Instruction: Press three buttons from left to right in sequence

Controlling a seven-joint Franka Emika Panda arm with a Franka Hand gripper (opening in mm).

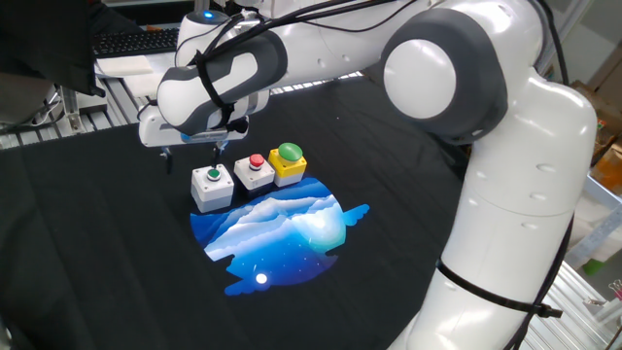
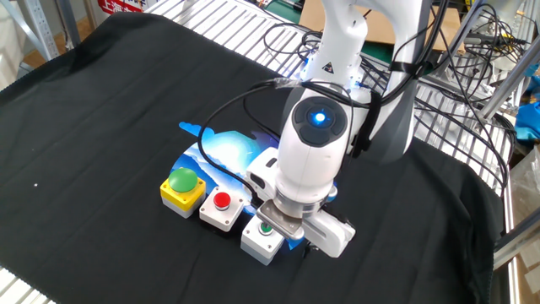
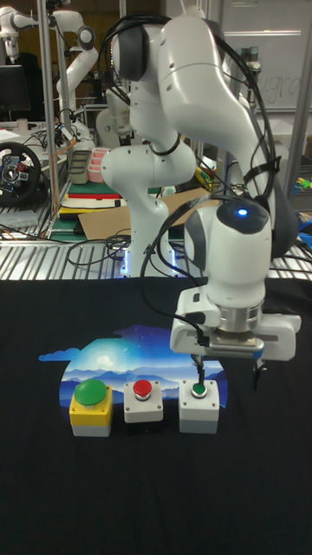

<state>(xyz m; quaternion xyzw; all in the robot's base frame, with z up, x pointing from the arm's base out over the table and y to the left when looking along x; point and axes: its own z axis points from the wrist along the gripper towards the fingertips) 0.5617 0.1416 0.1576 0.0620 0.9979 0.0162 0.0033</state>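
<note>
- Black cloth covers the counter (image 1: 97, 243), where three box switches sit slightly apart in a short row at the edge of a blue-and-white landscape mat (image 1: 282, 233).
- Grey box with small green button (image 3: 198, 405) stands at one end of the row, the grey box with red button (image 3: 143, 400) in the middle, and the yellow box with large green dome (image 3: 90, 406) at the other end.
- White arm's end effector (image 3: 227, 375) hangs over the green-button end, fingers spread apart and gripping nothing.
- One dark fingertip (image 3: 200, 382) points down just above the small green button; whether it touches cannot be told.
</note>
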